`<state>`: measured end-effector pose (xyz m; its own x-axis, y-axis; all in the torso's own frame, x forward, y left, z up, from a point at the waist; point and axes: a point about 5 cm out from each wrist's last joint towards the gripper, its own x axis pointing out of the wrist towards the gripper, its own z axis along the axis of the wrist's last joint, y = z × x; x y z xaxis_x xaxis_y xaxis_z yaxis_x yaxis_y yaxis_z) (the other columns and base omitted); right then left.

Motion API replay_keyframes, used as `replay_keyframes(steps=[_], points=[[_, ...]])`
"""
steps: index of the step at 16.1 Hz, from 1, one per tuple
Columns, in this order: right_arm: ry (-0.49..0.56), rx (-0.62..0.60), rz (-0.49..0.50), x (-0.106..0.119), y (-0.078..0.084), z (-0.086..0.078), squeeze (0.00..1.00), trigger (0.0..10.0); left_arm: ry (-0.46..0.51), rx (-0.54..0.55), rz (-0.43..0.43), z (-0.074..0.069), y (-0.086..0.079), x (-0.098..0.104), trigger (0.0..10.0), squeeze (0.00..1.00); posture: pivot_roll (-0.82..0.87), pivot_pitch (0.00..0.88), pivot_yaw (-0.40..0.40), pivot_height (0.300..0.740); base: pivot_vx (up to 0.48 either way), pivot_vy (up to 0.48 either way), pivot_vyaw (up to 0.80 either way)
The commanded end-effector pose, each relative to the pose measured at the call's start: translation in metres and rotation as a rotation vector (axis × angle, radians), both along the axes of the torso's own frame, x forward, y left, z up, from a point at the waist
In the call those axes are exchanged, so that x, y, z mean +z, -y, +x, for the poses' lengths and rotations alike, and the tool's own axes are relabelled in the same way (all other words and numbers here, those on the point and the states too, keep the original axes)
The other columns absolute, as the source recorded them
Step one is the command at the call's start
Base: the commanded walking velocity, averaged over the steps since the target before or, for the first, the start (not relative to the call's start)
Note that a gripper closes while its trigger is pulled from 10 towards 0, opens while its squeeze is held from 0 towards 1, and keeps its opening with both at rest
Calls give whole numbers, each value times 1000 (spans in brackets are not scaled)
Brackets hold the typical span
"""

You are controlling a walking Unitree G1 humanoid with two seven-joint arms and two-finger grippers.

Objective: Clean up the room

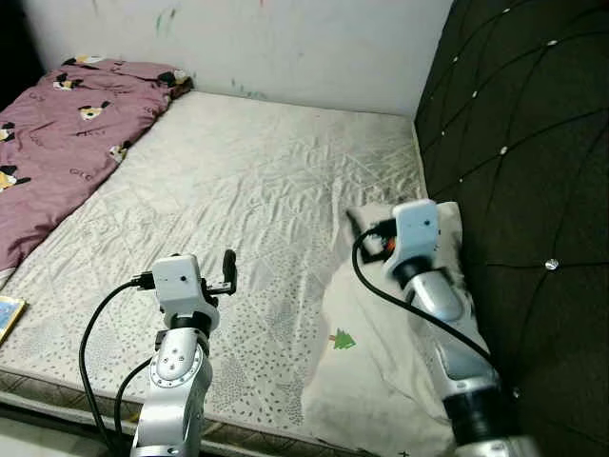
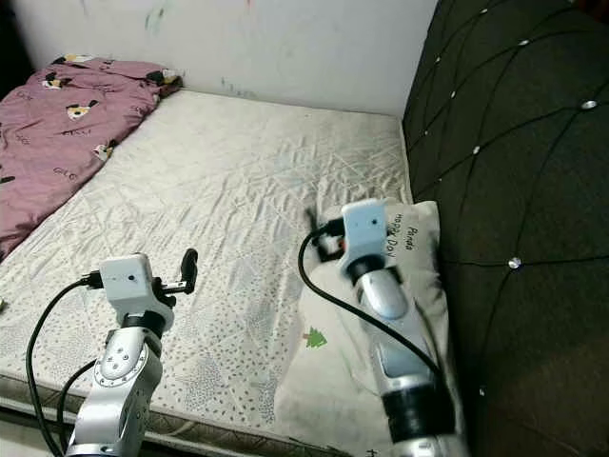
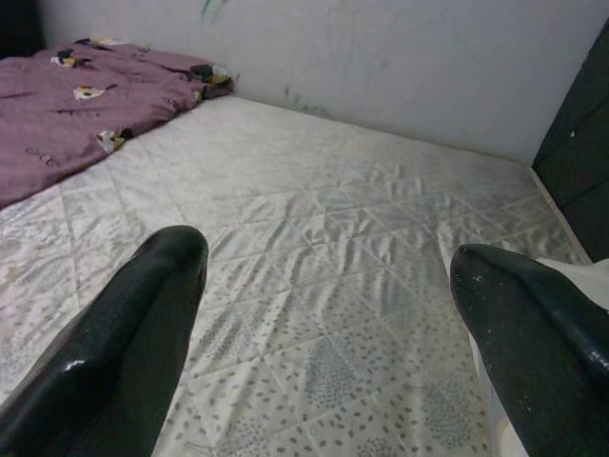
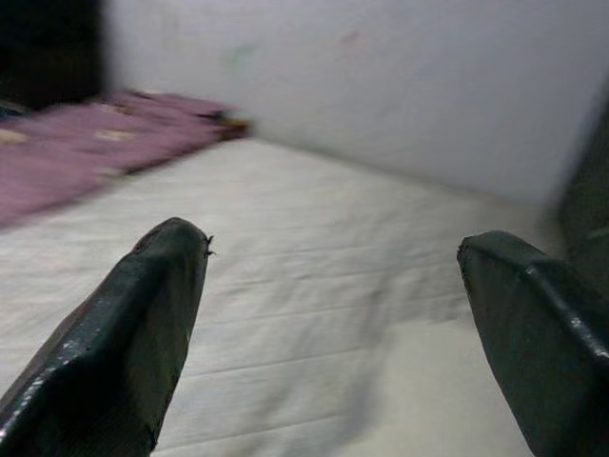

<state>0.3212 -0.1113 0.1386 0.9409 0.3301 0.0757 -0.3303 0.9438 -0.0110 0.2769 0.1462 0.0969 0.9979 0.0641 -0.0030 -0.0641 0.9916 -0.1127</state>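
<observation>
A white pillow (image 1: 381,352) with a small green tree print lies on the bed's right side, against the dark headboard. My right gripper (image 4: 333,243) hovers well above the pillow's far end, open, nothing between its fingers. A crumpled pink blanket (image 1: 67,133) with dog prints is heaped at the far left of the mattress (image 1: 257,181). My left gripper (image 3: 328,255) is held over the near part of the mattress, open and empty, pointing towards the far wall.
A dark tufted headboard (image 1: 533,143) walls off the right side. A white wall (image 1: 285,48) stands behind the bed. The corner of a book (image 1: 8,316) shows at the mattress's left edge. The mattress's front edge is just below my arms.
</observation>
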Motion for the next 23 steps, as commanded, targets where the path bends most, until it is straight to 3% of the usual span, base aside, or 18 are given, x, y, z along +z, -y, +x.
replay_keyframes(steps=[1,5,7,9,10,11,13,18,23], points=[[14,32,25,4,-2,-3,0,10000,5,-5,-6,2,2,1,10000,0,2,0,-38,740,0,270,0],[3,43,20,1,-7,-3,0,10000,4,-25,-4,2,7,1,10000,0,0,0,-36,740,0,271,0],[35,-36,-83,0,-3,-1,0,10000,-1,-26,-2,2,8,0,10000,0,2,0,-33,740,0,264,0],[89,-66,-121,1,0,0,0,10000,-5,-25,-2,1,9,-1,10000,0,2,0,-33,740,0,262,0],[58,-33,-111,-1,-2,-1,0,10000,-6,-22,-3,1,9,-1,10000,0,4,0,-34,740,0,281,0],[37,25,-36,1,-5,-3,0,10000,-5,-16,-3,1,8,-1,10000,0,6,0,-36,740,0,300,0],[15,10,-10,-2,-4,-3,0,10000,-4,-10,-2,0,8,-1,10000,0,7,0,-37,740,0,330,0],[-31,64,-66,-16,-10,-7,0,10000,-5,-13,6,1,7,-1,10000,0,5,7,-36,740,0,361,0],[32,26,-130,-12,-10,-6,0,10000,-2,-13,12,2,6,0,10000,0,6,7,-34,740,0,438,0]])
